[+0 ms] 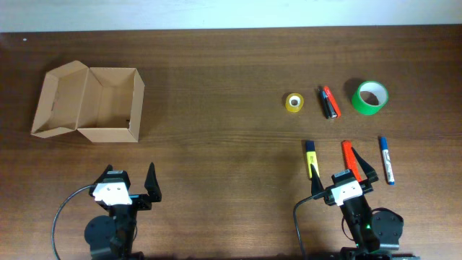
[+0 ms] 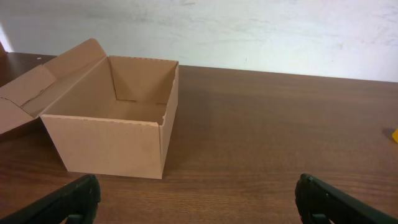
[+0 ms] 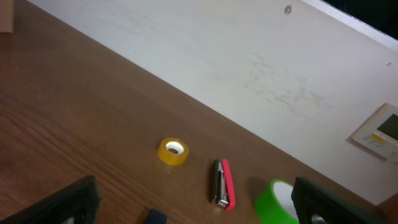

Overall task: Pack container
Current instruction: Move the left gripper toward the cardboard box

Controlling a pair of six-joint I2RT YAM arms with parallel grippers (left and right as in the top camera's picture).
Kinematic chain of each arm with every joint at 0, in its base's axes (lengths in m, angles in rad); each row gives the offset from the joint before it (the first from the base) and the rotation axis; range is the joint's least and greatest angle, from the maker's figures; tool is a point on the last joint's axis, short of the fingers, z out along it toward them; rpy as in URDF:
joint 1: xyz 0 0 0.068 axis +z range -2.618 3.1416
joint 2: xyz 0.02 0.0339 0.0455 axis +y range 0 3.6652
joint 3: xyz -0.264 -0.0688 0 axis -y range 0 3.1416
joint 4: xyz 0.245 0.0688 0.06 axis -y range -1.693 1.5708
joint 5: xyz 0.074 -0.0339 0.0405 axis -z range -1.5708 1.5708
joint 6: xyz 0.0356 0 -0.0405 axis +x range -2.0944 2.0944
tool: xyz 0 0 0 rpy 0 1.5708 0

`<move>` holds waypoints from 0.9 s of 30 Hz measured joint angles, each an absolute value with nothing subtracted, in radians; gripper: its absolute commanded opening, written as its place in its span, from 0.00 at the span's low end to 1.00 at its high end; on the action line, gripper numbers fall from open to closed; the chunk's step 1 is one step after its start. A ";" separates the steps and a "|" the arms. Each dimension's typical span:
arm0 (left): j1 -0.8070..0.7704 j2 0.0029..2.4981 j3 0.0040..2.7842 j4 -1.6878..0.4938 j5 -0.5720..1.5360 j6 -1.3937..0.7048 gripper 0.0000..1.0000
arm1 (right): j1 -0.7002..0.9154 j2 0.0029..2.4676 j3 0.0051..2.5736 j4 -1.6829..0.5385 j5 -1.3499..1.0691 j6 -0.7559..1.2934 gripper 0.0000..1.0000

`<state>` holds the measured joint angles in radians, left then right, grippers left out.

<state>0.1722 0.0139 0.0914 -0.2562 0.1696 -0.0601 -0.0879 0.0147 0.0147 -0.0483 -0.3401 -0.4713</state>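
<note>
The brown cardboard container (image 1: 107, 105) stands open at the far left, its flap lid (image 1: 59, 100) folded out to the left; it also shows in the left wrist view (image 2: 118, 121) and looks empty inside. My left gripper (image 1: 133, 189) is open and empty, near the front edge, below the box. My right gripper (image 1: 345, 178) is open and empty at the front right, over the near end of an orange marker (image 1: 349, 159). Beside it lie a yellow marker (image 1: 311, 159) and a blue marker (image 1: 387, 159).
Farther back on the right are a small yellow tape roll (image 1: 293, 102), a red and black stapler (image 1: 329, 102) and a green tape roll (image 1: 369, 97). They show in the right wrist view too: yellow roll (image 3: 173, 151), stapler (image 3: 222, 183), green roll (image 3: 277, 202).
</note>
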 measured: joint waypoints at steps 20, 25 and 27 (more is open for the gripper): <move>0.172 0.014 0.091 -0.256 0.170 -0.060 1.00 | -0.088 0.015 0.015 -0.048 -0.340 -0.471 0.99; 0.172 0.014 0.089 -0.230 0.192 -0.060 1.00 | -0.088 0.015 0.015 -0.048 -0.340 -0.471 0.99; 0.172 0.016 0.090 -0.187 0.264 -0.060 1.00 | -0.088 0.015 0.015 -0.048 -0.340 -0.472 0.99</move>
<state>0.1722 0.0158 0.0902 -0.1867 0.2642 -0.0601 -0.0879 0.0147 0.0147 -0.0479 -0.3401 -0.4717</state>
